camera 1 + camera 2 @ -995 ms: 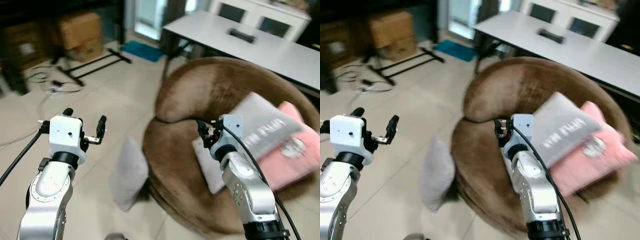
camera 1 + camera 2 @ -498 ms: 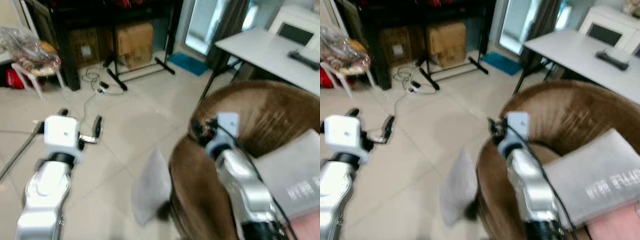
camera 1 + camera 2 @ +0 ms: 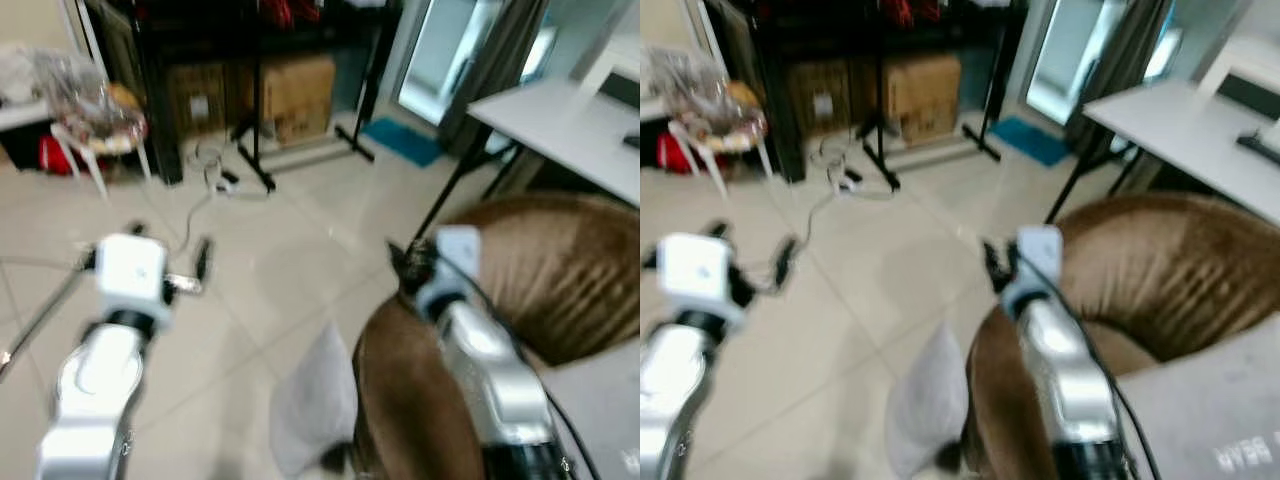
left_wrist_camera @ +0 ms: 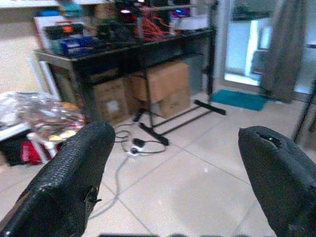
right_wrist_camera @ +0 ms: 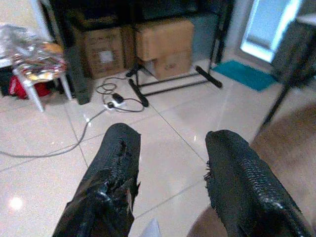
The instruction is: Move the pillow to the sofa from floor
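Bright daylight from the doorway, head views blurred, perhaps by motion

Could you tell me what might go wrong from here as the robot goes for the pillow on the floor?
The grey pillow leans against the brown sofa, so a grasp could snag the sofa edge. The right gripper and left gripper are open and held well above it. Cables on the tiles could trip a step.
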